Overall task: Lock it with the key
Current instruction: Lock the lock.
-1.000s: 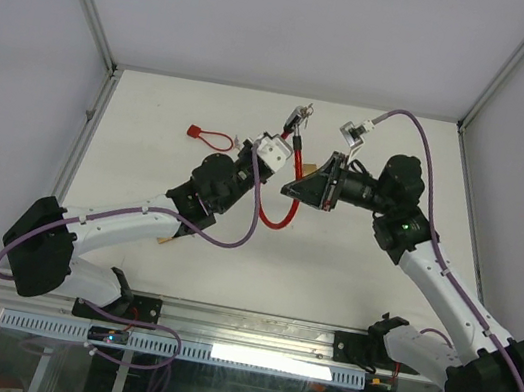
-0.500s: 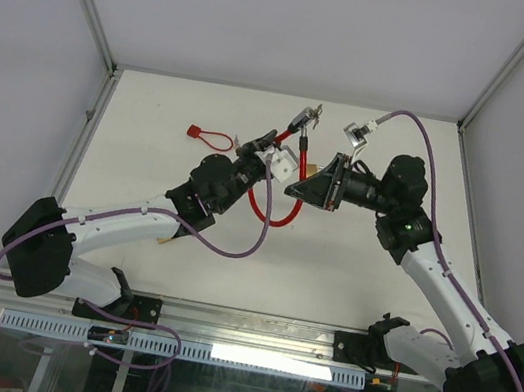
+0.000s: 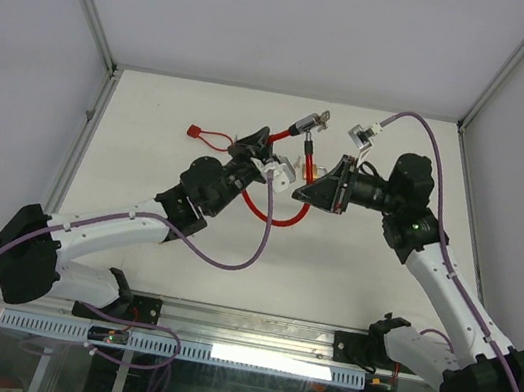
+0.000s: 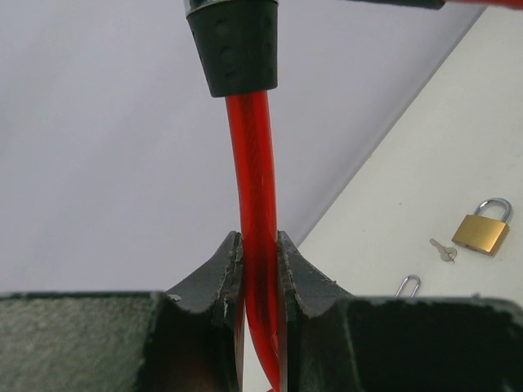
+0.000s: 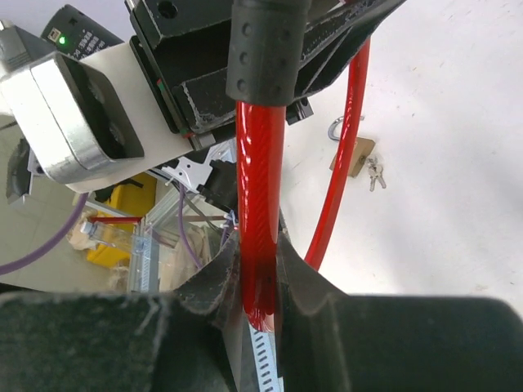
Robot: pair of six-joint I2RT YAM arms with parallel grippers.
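Cable lock [image 4: 253, 163] swung rightward, glossy red, black-capped

Bright, even light; wrist-cam fg blurred.

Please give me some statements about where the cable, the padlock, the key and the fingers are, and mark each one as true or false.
1. The left fingers and the right fingers are both shut on the red cable. True.
2. The brass padlock hangs from the red cable. False: it lies on the table, apart from the cable.
3. A small key lies on the table beside the brass padlock. True.
4. The right fingers hold the small red loop. False: it lies on the table on the left arm's side, and no fingers touch it.
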